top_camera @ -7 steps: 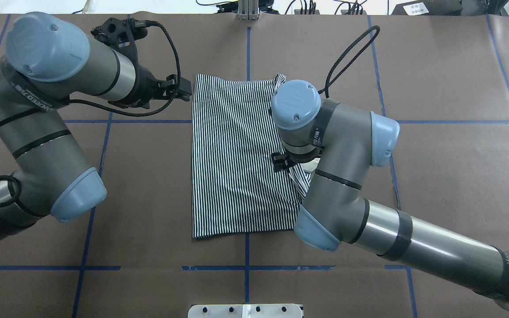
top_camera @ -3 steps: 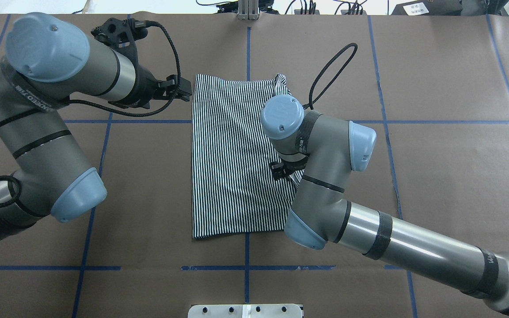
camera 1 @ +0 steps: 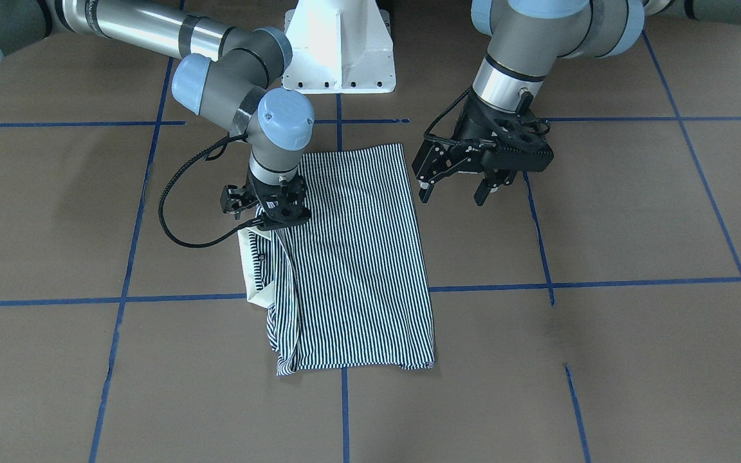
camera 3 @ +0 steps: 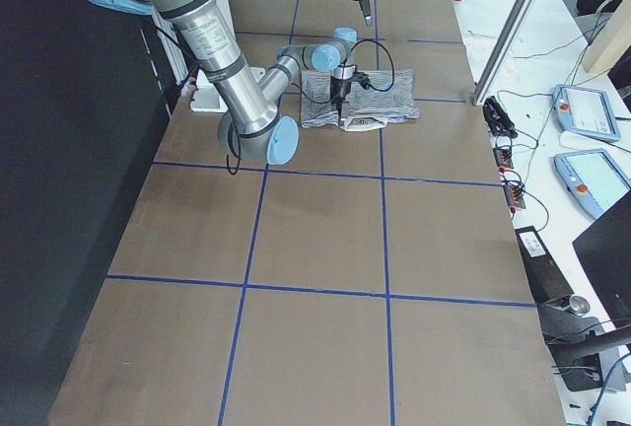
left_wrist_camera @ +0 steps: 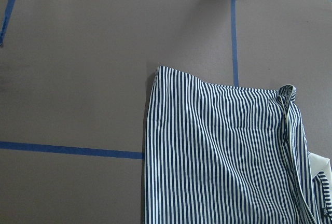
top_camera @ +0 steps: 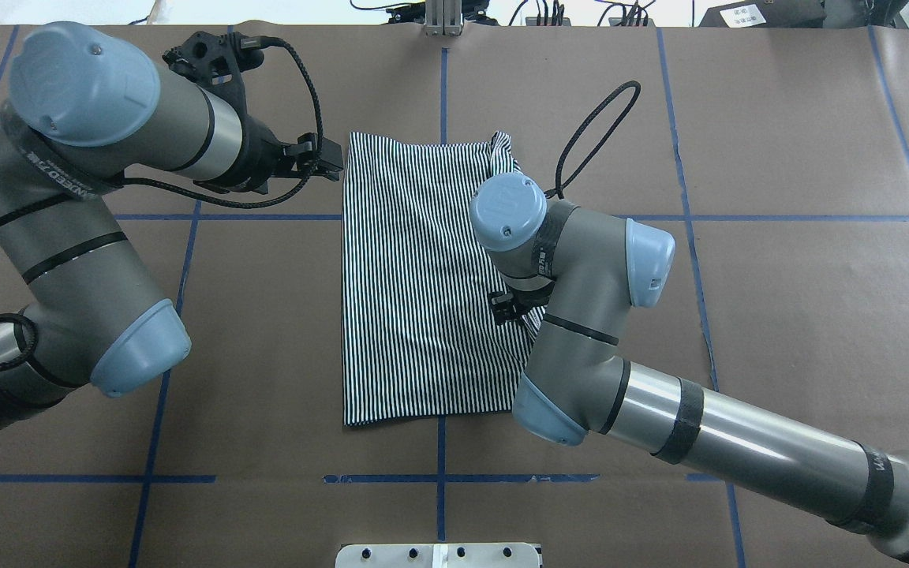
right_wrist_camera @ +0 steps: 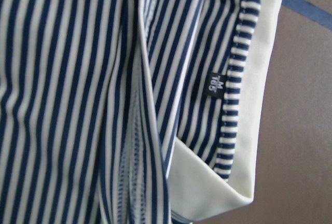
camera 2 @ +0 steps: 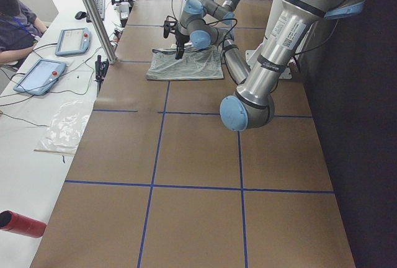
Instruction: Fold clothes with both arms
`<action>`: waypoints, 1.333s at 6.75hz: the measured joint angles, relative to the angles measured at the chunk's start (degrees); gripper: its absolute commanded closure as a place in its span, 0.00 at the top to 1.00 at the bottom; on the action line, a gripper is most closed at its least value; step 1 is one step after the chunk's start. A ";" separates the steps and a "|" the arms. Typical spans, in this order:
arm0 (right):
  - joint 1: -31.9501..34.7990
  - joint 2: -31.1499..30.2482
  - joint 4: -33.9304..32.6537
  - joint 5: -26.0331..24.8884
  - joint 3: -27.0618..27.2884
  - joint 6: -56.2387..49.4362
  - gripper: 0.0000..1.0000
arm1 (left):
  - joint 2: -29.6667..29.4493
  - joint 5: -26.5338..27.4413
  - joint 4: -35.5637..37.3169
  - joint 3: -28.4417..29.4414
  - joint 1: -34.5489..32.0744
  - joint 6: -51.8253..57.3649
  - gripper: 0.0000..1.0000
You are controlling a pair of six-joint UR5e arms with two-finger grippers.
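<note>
Over the shirt [top_camera: 415, 300], right gripper [camera 1: 266, 222] has moved down.

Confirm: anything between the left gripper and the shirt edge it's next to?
Nothing visible. The left gripper hangs open beside the long edge of the shirt, with only bare table between them. The right gripper is down on the opposite, collar side, so it isn't in the path.
</note>
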 measured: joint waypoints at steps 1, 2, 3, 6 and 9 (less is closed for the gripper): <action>0.45 -0.80 -0.04 -0.01 0.03 -0.49 1.00 | -0.11 0.00 -0.01 0.00 0.00 -0.04 1.00; 1.19 -1.89 -0.05 -0.03 0.20 -1.01 1.00 | -0.25 0.00 0.02 -0.02 0.00 -0.11 1.00; 2.32 -3.35 -0.08 -0.02 0.60 -1.87 1.00 | -0.33 0.00 0.03 -0.04 0.00 -0.17 1.00; 7.52 -9.04 0.34 -0.15 2.41 -9.20 1.00 | -0.53 0.00 0.16 -0.31 0.02 -0.38 1.00; 13.59 -9.79 3.15 -1.12 -1.38 -17.82 1.00 | -0.58 0.00 0.22 -0.36 0.08 -0.51 1.00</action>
